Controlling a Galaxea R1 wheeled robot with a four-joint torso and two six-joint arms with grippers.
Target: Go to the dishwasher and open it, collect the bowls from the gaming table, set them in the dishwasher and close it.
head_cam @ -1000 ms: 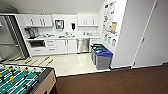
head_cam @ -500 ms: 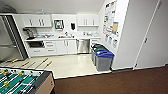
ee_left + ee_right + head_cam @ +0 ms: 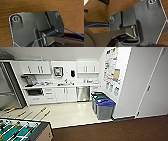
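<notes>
The dishwasher (image 3: pixel 83 93) is a steel-grey front set under the white counter (image 3: pixel 62 85) at the far side of the kitchenette, and its door is shut. It stands well ahead of me, across the pale floor (image 3: pixel 65 113). The bowls are out of view. In the left wrist view the arm's dark plate (image 3: pixel 25 31) hangs over brown wood-grained floor (image 3: pixel 31 6). The right wrist view has its plate (image 3: pixel 149 22) over the same brown floor (image 3: pixel 99 12).
A green-field foosball table (image 3: pixel 22 130) stands close at the lower left. A blue-lidded bin (image 3: pixel 105 107) and a green-lidded one (image 3: pixel 98 98) line the right wall near the dishwasher. A steel fridge (image 3: pixel 7 92) is at the left. Brown wood-grained floor lies before me.
The whole head view has shifted a little, so the camera has moved slightly. Nothing in the room has moved.
</notes>
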